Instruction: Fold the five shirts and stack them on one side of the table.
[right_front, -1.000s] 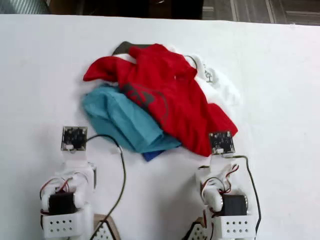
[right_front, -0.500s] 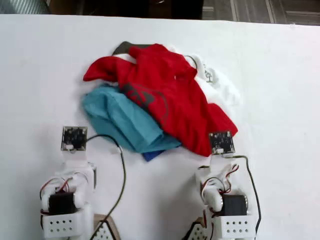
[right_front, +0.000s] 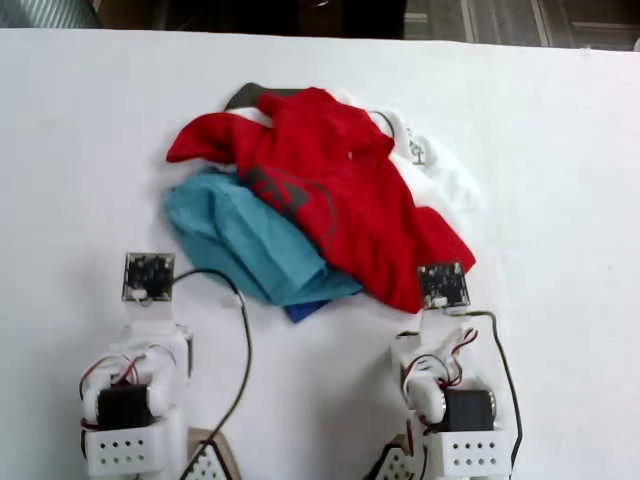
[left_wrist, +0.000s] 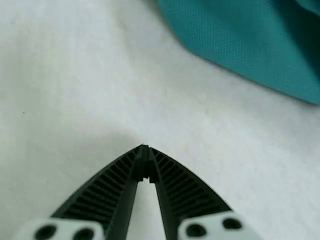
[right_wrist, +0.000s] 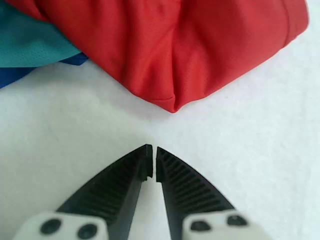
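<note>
Shirts are heaped in the middle of the table (right_front: 560, 150): red shirt (right_front: 330, 190) on top, teal shirt (right_front: 250, 245) sticking out beneath it, blue shirt (right_front: 305, 310) corner under the teal, white shirt (right_front: 440, 170) and dark shirt (right_front: 245, 96) peeking out behind.

The high camera looks down at a slant over the whole tabletop (right_front: 560, 150). Each wrist camera faces forward, low and close: past the left hand (left_wrist: 144, 150) to the teal shirt (left_wrist: 250, 45), past the right hand (right_wrist: 152, 150) to the red shirt (right_wrist: 175, 45), both shared overhead.
</note>
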